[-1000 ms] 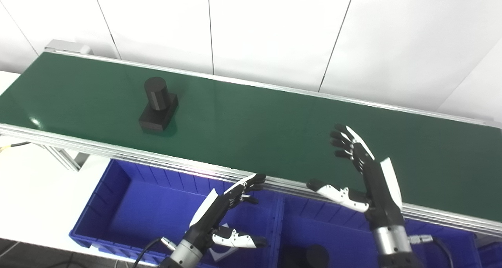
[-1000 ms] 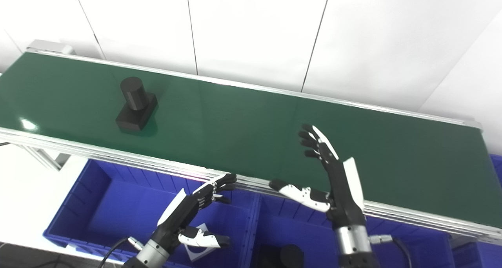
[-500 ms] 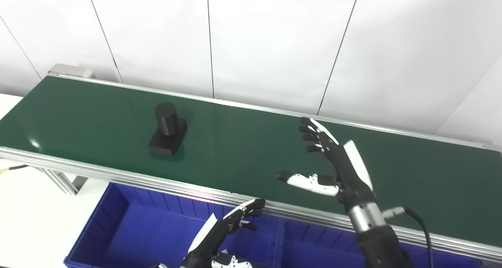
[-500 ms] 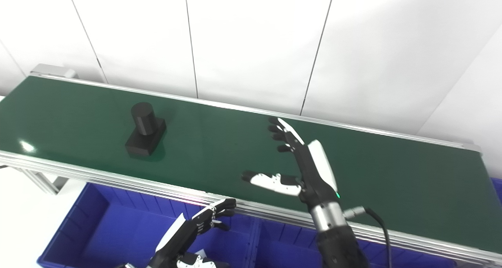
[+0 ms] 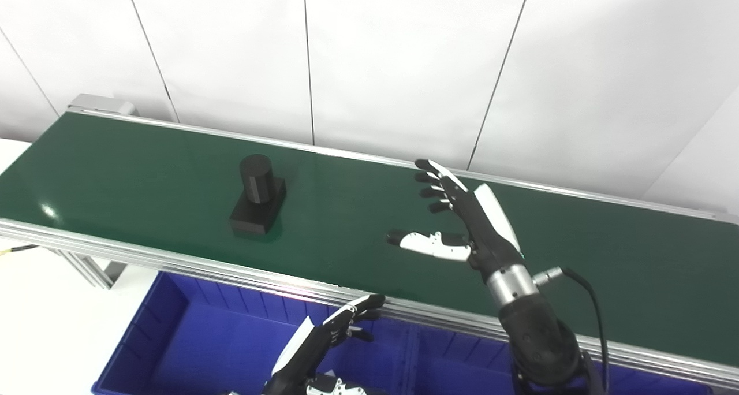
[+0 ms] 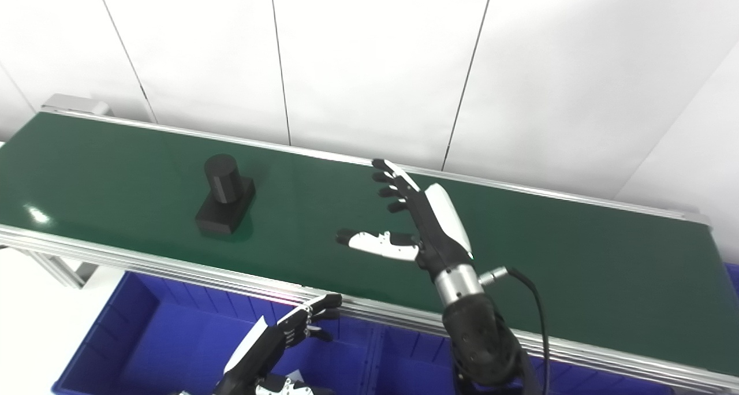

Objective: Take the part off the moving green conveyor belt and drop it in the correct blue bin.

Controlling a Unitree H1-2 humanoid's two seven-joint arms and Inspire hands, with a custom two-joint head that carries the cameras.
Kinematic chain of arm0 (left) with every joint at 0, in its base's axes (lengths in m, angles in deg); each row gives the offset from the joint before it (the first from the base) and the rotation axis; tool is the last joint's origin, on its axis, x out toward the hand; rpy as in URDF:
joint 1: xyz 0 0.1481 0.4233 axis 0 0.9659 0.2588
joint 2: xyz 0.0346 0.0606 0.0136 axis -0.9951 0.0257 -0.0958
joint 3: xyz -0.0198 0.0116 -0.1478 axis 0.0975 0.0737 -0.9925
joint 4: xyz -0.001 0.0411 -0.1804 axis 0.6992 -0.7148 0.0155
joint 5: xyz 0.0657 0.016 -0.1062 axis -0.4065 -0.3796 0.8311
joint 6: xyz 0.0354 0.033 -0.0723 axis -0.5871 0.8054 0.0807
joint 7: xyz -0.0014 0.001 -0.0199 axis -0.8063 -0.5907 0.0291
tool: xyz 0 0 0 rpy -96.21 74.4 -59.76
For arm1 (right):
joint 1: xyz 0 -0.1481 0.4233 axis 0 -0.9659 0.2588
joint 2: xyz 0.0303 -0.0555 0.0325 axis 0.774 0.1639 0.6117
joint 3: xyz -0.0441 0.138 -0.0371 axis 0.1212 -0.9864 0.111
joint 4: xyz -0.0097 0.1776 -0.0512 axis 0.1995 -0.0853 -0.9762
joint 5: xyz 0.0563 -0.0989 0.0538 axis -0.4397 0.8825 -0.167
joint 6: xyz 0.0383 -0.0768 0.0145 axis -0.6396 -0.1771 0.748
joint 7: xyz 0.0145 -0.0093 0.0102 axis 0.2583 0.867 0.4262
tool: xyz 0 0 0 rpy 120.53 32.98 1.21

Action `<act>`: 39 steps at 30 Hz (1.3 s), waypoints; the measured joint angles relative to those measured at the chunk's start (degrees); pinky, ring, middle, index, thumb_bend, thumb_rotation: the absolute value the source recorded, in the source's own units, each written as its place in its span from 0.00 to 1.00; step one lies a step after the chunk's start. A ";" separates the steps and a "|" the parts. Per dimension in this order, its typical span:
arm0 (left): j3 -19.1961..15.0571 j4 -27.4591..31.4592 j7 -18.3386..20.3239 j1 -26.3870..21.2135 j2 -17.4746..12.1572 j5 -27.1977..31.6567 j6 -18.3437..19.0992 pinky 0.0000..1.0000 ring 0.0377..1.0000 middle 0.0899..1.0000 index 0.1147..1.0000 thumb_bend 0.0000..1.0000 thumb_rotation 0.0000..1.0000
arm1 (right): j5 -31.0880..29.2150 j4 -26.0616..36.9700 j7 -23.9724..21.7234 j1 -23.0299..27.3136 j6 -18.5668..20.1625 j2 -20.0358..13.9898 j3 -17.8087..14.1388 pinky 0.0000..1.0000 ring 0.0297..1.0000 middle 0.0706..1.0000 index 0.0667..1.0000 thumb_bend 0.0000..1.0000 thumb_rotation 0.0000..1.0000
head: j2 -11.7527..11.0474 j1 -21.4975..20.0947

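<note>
A black part, a short cylinder standing on an oblong base, rides on the green conveyor belt left of centre. My right hand hovers open over the belt's middle, fingers spread and thumb pointing left toward the part, about a hand's length to its right. It holds nothing. My left hand is low at the bottom edge, open, over the left blue bin, below the belt's near rail.
A second blue bin sits to the right of the first, partly hidden by my right forearm. An aluminium rail edges the belt's near side. White wall panels stand behind the belt.
The camera has tilted up, so the bins have sunk in the picture. My right hand has moved left and farther over the belt. The part has travelled a little to the right.
</note>
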 measured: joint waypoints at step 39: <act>0.04 0.75 0.15 2.38 1.06 1.04 0.00 0.71 0.84 0.88 0.85 0.92 0.42 | 3.85 -29.92 4.20 18.54 3.27 7.33 4.80 0.69 0.82 0.89 0.92 0.82 0.49 | -0.53 -0.26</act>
